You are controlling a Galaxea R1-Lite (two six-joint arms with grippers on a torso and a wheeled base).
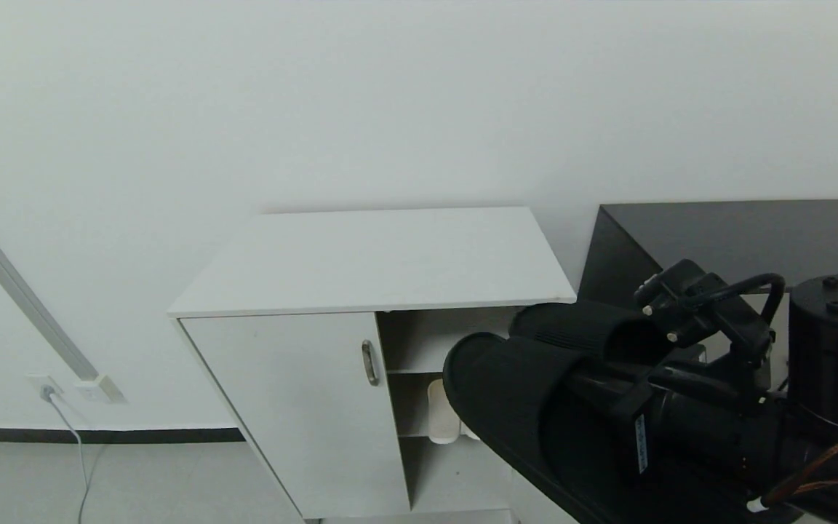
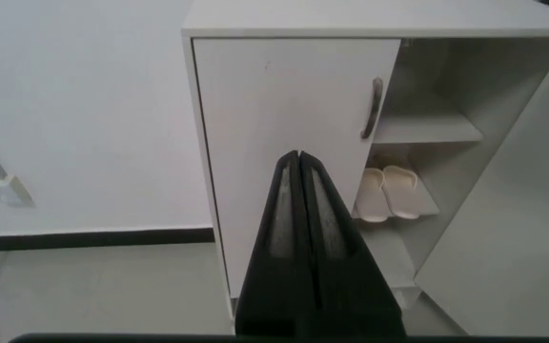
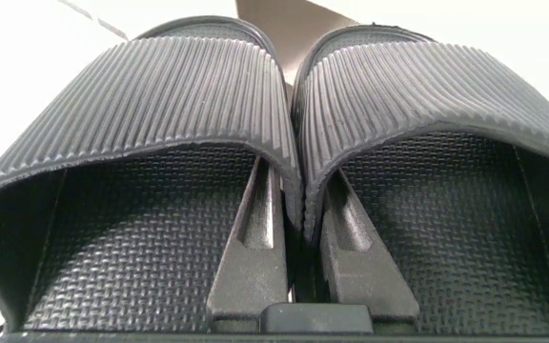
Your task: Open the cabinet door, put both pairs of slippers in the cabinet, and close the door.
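Observation:
The white cabinet point(image 1: 375, 255) stands against the wall with its left door point(image 1: 295, 407) closed and its right half open. A pair of white slippers point(image 2: 394, 191) lies on the middle shelf point(image 1: 444, 422). In front of the open half, my right gripper point(image 3: 298, 257) is shut on a pair of black slippers point(image 1: 535, 386), pinching their inner walls together, with one finger inside each shoe point(image 3: 255, 248). My left gripper point(image 2: 299, 162) is shut and holds nothing, hanging low before the closed door near its handle point(image 2: 375, 108).
The open right door point(image 2: 532, 219) swings out toward me. A black table point(image 1: 739, 233) stands right of the cabinet. A wall socket with a cable point(image 1: 44, 389) and a slanted cable duct point(image 1: 19, 291) are on the left wall. Bare floor lies left of the cabinet.

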